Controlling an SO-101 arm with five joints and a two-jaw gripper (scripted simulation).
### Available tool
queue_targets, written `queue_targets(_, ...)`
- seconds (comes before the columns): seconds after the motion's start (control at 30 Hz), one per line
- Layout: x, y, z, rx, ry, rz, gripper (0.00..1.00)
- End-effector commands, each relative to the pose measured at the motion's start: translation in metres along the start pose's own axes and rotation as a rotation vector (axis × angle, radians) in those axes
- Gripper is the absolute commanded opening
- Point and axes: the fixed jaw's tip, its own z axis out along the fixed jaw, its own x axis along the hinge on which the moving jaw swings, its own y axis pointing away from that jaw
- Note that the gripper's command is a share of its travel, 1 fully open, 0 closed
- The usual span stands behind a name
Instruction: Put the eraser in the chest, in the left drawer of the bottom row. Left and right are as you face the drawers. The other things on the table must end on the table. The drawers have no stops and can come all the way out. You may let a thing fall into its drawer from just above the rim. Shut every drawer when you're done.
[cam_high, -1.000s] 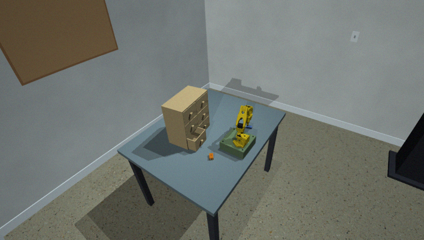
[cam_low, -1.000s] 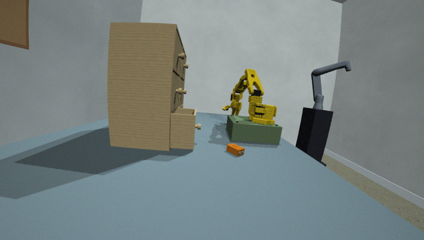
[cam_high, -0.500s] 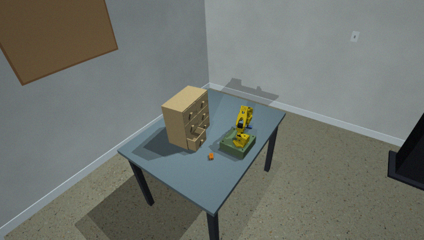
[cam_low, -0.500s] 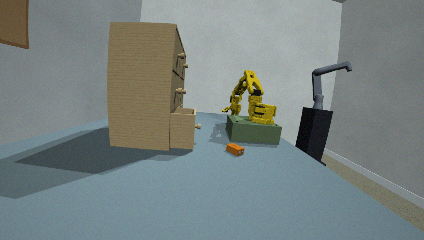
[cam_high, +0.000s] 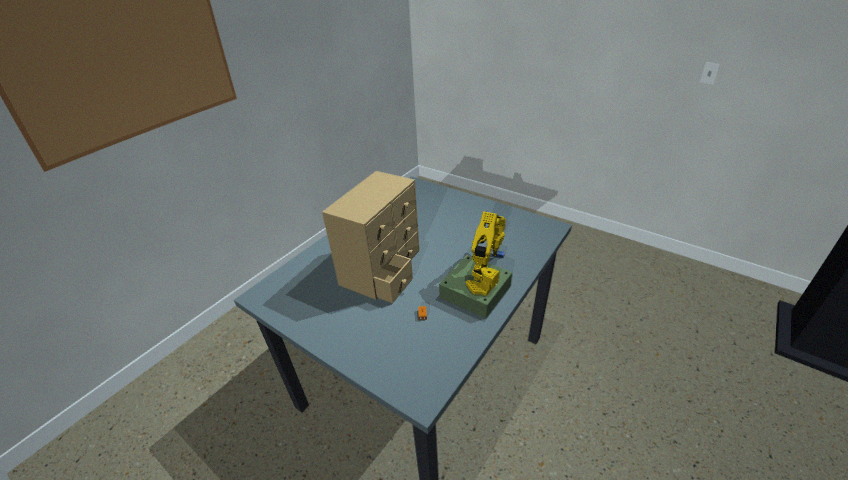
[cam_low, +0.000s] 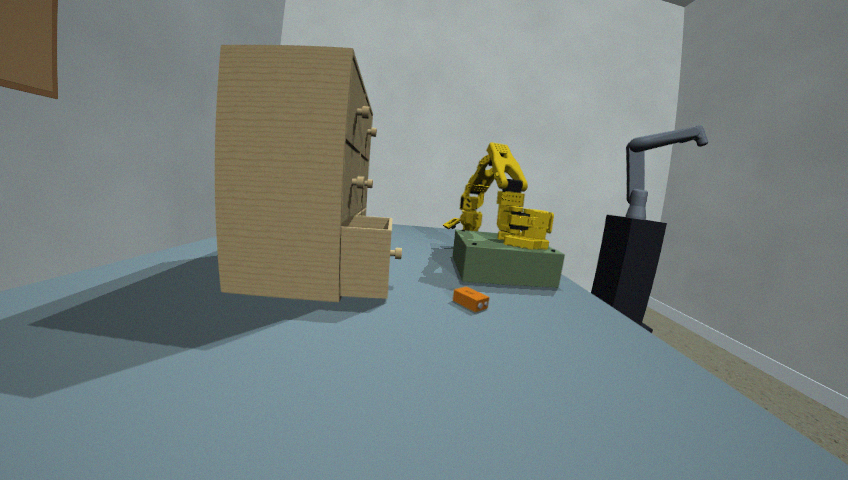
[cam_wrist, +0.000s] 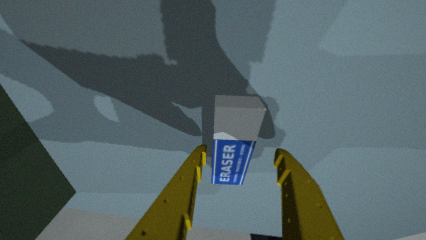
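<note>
The eraser (cam_wrist: 233, 142) (cam_high: 501, 253) is a white block in a blue sleeve marked ERASER, and it lies flat on the table behind the arm's base. My gripper (cam_wrist: 240, 151) (cam_low: 452, 224) is open, pointing down just above the eraser's near end, one yellow finger on each side, with gaps between the fingers and the eraser. The wooden chest (cam_high: 363, 231) (cam_low: 276, 166) stands at the table's left. Its bottom left drawer (cam_high: 393, 279) (cam_low: 364, 255) is pulled partly out; the other drawers are shut. The exterior view does not show the eraser.
A small orange block (cam_high: 422, 312) (cam_low: 470, 298) lies on the table in front of the green arm base (cam_high: 476, 297) (cam_low: 505, 267). A black stand with a grey robot arm is beyond the table's right edge.
</note>
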Motion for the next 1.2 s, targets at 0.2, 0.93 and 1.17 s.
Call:
queue_targets(0.2,-0.0001,0.0003,0.0033,-0.003,-0.002,-0.002,0.27)
queue_targets(0.93,-0.0001,0.0014,0.0076,-0.003,-0.002,-0.002,0.27)
queue_targets(1.17,0.0000,0.0015,0.0080,-0.003,-0.002,-0.002,0.27)
